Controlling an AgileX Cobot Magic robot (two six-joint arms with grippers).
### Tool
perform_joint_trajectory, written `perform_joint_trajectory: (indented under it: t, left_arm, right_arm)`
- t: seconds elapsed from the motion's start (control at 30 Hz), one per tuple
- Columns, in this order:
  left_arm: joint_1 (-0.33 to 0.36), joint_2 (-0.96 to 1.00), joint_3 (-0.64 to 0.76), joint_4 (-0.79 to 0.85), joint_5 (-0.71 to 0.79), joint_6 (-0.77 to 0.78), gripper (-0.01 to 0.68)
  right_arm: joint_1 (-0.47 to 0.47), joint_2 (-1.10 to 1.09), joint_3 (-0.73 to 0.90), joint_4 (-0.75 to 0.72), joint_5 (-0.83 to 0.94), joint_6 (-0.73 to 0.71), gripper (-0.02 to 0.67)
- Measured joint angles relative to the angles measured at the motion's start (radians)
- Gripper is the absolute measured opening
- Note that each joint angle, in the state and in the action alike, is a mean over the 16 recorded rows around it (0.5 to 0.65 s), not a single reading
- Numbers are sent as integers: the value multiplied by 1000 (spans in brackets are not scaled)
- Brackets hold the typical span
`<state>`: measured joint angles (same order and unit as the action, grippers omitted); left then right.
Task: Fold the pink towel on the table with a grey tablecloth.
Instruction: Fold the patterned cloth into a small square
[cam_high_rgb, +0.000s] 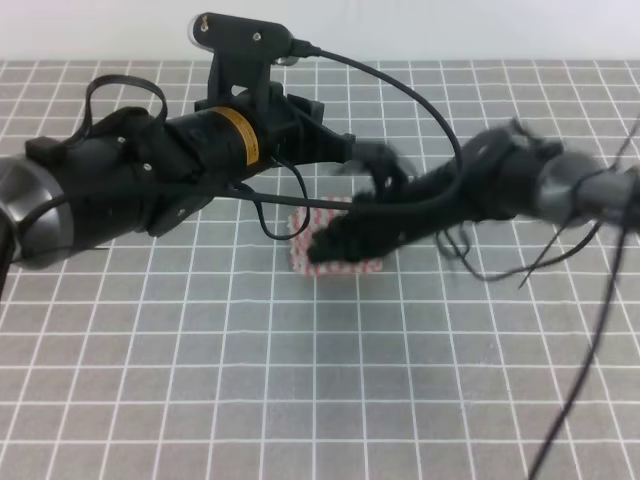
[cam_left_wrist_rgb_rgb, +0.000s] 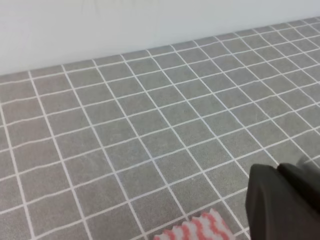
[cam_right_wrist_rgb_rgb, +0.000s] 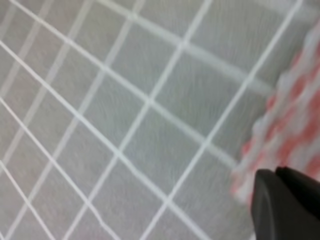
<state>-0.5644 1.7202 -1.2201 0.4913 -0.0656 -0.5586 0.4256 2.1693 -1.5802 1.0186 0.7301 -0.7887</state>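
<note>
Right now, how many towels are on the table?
1. The pink towel lies mid-table on the grey tablecloth, partly covered by the right gripper. Its edge shows in both wrist views. Anything beneath the arms is hidden.

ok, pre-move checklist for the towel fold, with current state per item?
1. Pink towel on the table with a grey tablecloth: ok.
2. Towel fully visible overhead: not ok, the right arm covers part of it.
3. Right hand over the towel: ok, but blurred.
4. Right hand's grip on the towel: cannot tell.
5. Left hand open or shut: cannot tell, blurred.
6. Towel edge in wrist views: ok, partial in both.
</note>
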Motion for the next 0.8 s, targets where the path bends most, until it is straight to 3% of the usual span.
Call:
perform_joint_trajectory:
  t: [0.47, 0.8]
  left_arm:
    - [0, 2, 0, 4, -13, -6, -1]
    - [0, -75, 8, 34, 3, 2, -1]
  right_arm:
    - [-46, -24, 5, -137, -32, 8, -15]
    - [-46, -110, 5, -124, -20, 0, -15]
